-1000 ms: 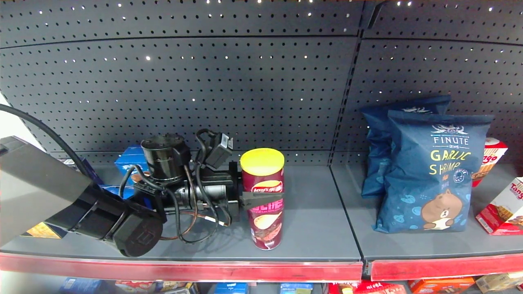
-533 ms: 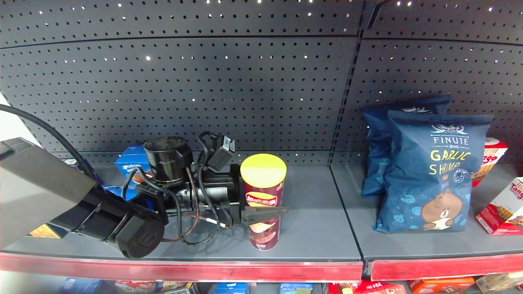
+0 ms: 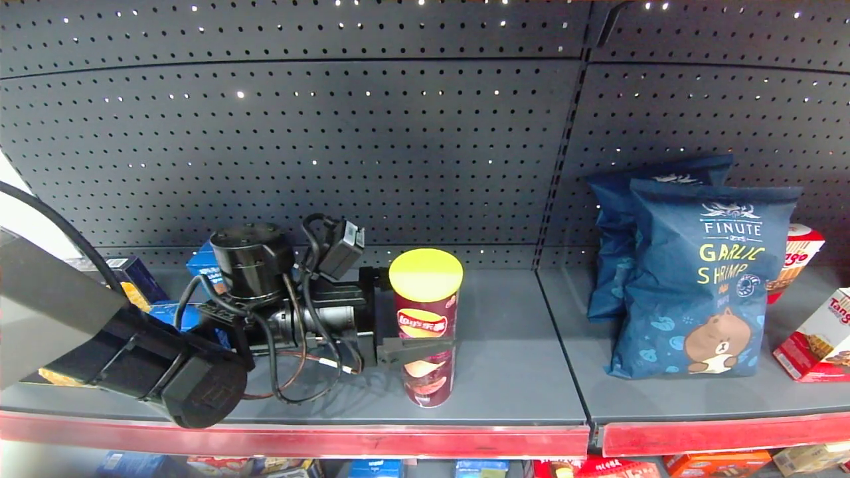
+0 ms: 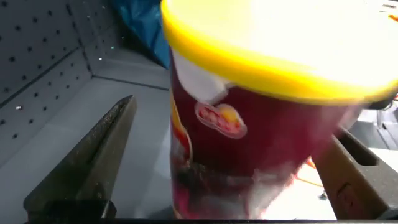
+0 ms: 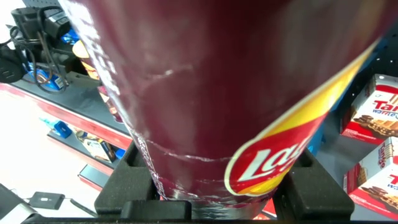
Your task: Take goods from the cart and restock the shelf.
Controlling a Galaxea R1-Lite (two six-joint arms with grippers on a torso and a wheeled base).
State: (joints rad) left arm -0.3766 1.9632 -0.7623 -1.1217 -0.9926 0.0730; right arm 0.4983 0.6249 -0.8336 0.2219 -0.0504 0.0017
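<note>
Three cameras on one shelf bay

The head camera faces the shelf squarely from a little back, tilted down. The left wrist camera sits hard against the yellow-lidded can that both see, looking along the board. The right wrist camera peers past a second can at its lens, toward the shelf's red edge.

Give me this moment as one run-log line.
left end effector: open around chip can | chip can: standing on shelf | right end effector: shut on second chip can

Mostly black on the left arm, cylindrical motor cap and looping cables behind the jaws (small camera block too), flat dark-grey fingers
</note>
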